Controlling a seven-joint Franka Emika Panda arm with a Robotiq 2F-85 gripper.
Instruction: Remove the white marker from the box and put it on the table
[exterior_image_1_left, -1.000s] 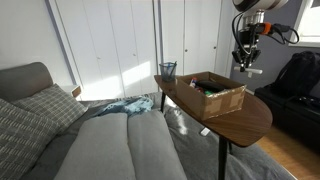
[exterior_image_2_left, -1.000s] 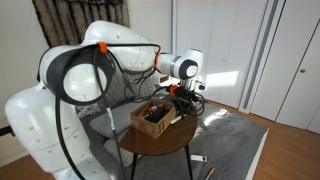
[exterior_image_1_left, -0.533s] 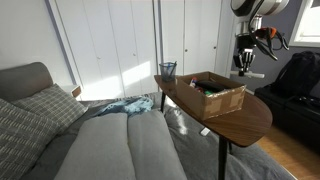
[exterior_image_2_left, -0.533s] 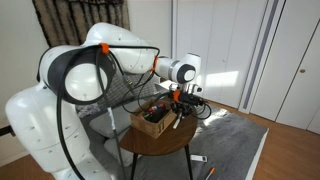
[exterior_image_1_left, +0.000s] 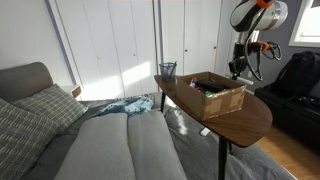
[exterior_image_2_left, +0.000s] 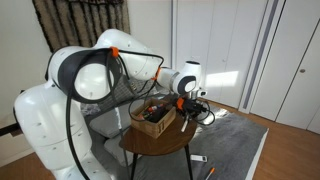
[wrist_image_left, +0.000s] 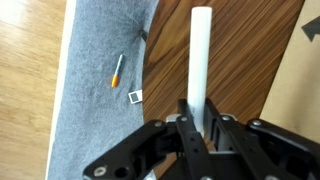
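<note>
The white marker, pinched in the claw, hangs over the dark-brown counter; the tan box sits open there.

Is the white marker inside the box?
No, the gripper is clamped on the marker, holding it out over the table edge.

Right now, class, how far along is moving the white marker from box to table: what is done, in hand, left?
Done: the white marker is out of the box, gripped in the hand. In hand: it hangs over the table, beside the box. Left: lower it and let go.
</note>
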